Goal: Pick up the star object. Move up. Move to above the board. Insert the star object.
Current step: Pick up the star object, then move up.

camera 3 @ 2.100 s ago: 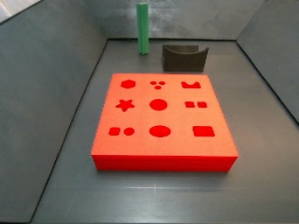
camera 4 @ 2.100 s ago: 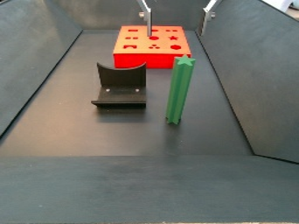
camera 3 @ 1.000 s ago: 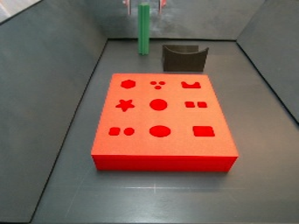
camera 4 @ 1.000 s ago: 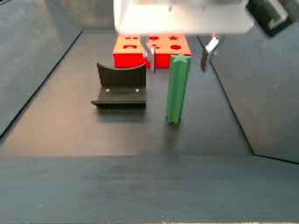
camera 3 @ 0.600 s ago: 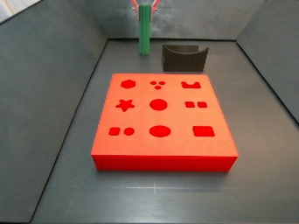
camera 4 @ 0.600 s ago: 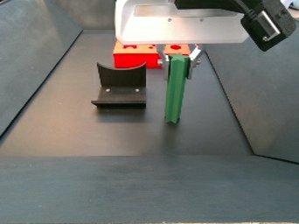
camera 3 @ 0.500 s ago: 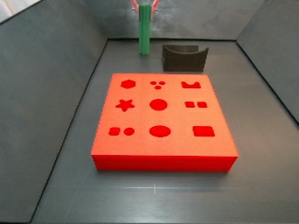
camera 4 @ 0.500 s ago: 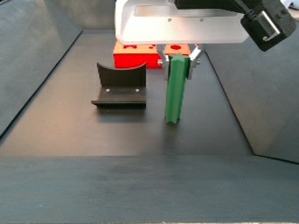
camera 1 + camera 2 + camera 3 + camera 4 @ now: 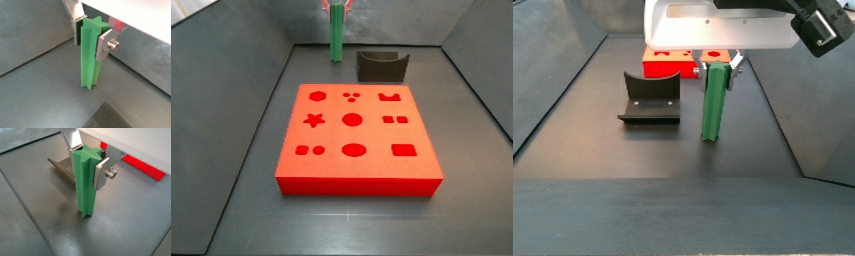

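The star object [image 9: 714, 105] is a slim green peg standing upright on the dark floor, also seen in a side view [image 9: 337, 40]. My gripper [image 9: 715, 66] has come down over its top end, and its two silver fingers press against opposite sides of the star-shaped top in both wrist views [image 9: 89, 42] [image 9: 87, 165]. The peg's foot rests on the floor. The red-orange board [image 9: 331, 135] with shaped holes lies flat, apart from the peg. Its edge [image 9: 653, 68] shows behind the gripper and in a wrist view [image 9: 143, 168].
A dark grey U-shaped block [image 9: 381, 66] [image 9: 649, 98] sits on the floor between the peg and the board, close beside the peg; it also shows in a wrist view [image 9: 63, 168]. Grey sloping walls enclose the floor on all sides.
The gripper came into view and dropped down over the peg's top. Its fingers now sit against the peg. In the last half second the fingers have closed on the peg.
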Available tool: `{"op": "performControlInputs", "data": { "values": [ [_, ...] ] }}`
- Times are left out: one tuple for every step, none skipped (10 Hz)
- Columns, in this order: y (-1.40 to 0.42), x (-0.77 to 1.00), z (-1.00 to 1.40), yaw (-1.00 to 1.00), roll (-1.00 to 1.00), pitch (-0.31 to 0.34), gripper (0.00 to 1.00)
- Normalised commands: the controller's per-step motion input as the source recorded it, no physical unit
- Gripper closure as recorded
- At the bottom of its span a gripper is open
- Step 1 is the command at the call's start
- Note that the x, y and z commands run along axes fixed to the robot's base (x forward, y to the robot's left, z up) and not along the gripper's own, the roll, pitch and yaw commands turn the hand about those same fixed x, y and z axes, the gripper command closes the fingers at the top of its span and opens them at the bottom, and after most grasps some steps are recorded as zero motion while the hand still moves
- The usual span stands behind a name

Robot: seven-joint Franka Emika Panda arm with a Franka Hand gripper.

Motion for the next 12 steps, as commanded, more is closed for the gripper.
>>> {"op": "performControlInputs", "data": {
  "values": [
    [0.0,0.0,0.0,0.0,0.0,0.0,1.0],
    [0.0,0.0,0.0,0.0,0.0,0.0,1.0],
    [0.0,0.0,0.0,0.0,0.0,0.0,1.0],
    [0.0,0.0,0.0,0.0,0.0,0.0,1.0],
    [0.0,0.0,0.0,0.0,0.0,0.0,1.0],
    [0.0,0.0,0.0,0.0,0.0,0.0,1.0],
    [0.0,0.0,0.83,0.0,0.0,0.0,1.0],
    [0.05,0.02,0.87,0.01,0.01,-0.009,1.0],
    [0.03,-0.01,0.71,0.0,0.0,0.034,1.0],
    [0.02,-0.01,0.56,-0.01,0.0,0.05,1.0],
    [0.02,0.0,0.38,-0.01,0.0,0.062,1.0],
    [0.02,0.01,0.2,-0.01,0.0,0.075,1.0]
  ]
}}
